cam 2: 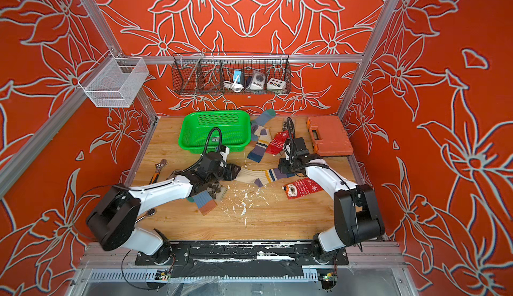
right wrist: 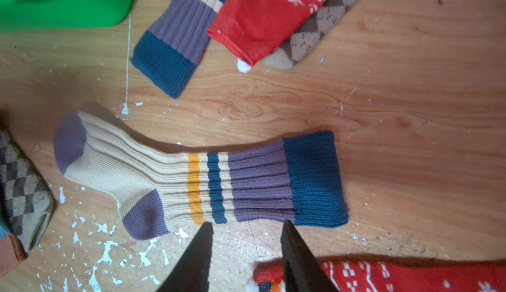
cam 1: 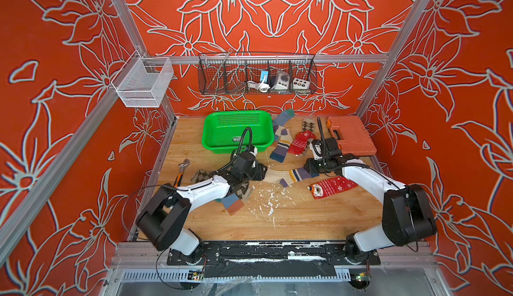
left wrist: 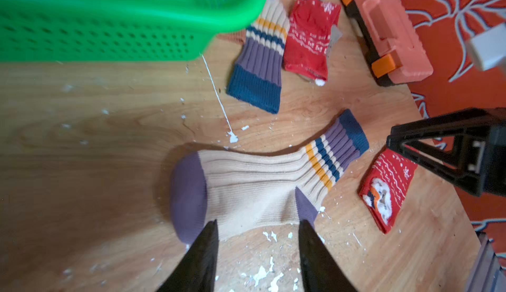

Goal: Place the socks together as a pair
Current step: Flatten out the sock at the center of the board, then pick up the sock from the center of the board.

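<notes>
A beige sock with yellow, navy and purple stripes (cam 1: 288, 175) (cam 2: 263, 175) lies flat mid-table, toe toward my left arm. My left gripper (left wrist: 257, 224) (cam 1: 261, 172) is open at its foot edge, with bare wood between the fingers. At the sock's cuff end my right gripper (right wrist: 247, 223) (cam 1: 308, 166) also stands open and holds nothing. The matching striped sock (cam 1: 281, 144) (right wrist: 175, 44) lies by the basket, beside a red snowflake sock (cam 1: 299, 143). Another red sock (cam 1: 331, 187) lies front right. Part-hidden under my left arm are an argyle sock (cam 1: 202, 175) and a blue-orange sock (cam 1: 231, 204).
A green basket (cam 1: 238, 133) stands at the back, with an orange tool case (cam 1: 351, 135) at the back right. An argyle sock (cam 1: 308, 125) and a blue sock (cam 1: 283, 118) lie behind. A wrench (cam 1: 181, 171) lies at the left edge. White flecks (cam 1: 269, 197) dot the wood.
</notes>
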Robot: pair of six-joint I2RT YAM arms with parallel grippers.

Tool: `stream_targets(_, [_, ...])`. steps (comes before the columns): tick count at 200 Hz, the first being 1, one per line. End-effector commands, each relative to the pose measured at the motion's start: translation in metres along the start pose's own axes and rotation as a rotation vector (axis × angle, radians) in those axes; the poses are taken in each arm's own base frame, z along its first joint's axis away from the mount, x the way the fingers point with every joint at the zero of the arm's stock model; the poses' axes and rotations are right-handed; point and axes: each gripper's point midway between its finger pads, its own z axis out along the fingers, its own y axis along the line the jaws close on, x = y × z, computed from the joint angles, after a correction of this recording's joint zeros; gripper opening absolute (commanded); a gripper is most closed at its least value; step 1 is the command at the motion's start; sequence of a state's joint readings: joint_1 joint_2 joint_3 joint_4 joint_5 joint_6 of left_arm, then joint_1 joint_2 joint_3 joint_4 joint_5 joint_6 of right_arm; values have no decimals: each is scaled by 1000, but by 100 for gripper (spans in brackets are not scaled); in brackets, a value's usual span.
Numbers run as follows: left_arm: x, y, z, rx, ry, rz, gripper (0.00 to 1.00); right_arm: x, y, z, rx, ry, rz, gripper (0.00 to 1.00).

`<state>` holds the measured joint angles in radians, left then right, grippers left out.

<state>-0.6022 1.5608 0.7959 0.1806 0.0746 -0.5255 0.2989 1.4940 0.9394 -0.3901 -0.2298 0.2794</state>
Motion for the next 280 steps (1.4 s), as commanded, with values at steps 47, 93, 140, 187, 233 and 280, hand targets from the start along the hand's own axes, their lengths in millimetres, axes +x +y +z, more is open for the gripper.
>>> stream_targets(47, [15,28,19,-92,53,-25,44,-21,16,-6,-66,-7,11,43])
stream_targets(93, [20,68,9,-200,47,-23,44,-49,53,-7,-80,-31,-131,42])
stream_targets(140, [10,75,-2,-258,0,-4,45,-71,66,13,-64,-24,-267,40])
stream_targets(187, [-5,62,-27,-197,-103,-17,48,-70,77,53,-79,25,-375,39])
stream_targets(233, [-11,64,-49,-190,-190,-23,49,-72,85,77,-93,42,-396,39])
stream_targets(280, [-17,60,-58,-174,-226,-15,54,-76,87,95,-72,69,-405,38])
